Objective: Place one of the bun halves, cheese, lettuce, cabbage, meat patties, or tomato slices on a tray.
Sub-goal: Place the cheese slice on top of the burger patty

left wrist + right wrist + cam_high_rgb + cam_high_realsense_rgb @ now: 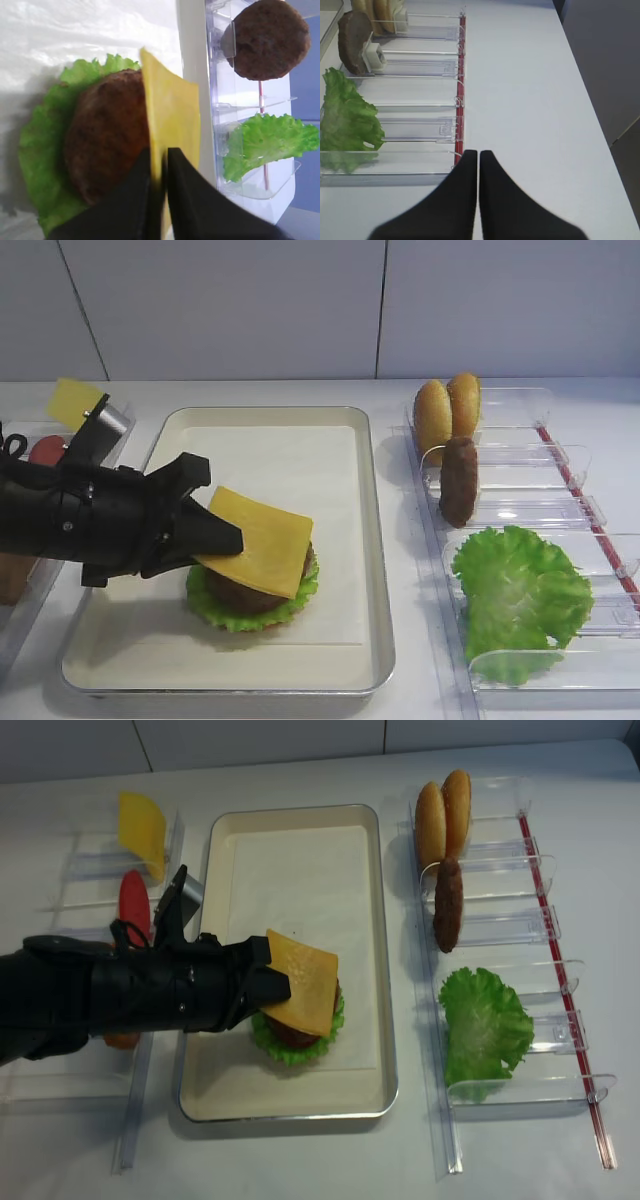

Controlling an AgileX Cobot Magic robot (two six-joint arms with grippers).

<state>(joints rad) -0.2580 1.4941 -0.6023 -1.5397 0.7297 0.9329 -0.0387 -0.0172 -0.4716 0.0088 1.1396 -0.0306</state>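
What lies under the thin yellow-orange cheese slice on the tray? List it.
Under the thin yellow-orange cheese slice: a dark brown meat patty on frilly green lettuce. The patty's middle is covered.

you find nothing to read here: no words, labels, brand marks or numbers stand on the tray [368, 540], on the clear plastic racks [520, 510] (only a plain red strip runs along them), or on the black left gripper [215, 540].

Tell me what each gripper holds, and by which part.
The left gripper pinches the cheese by its near edge, over the patty. The right gripper holds nothing.
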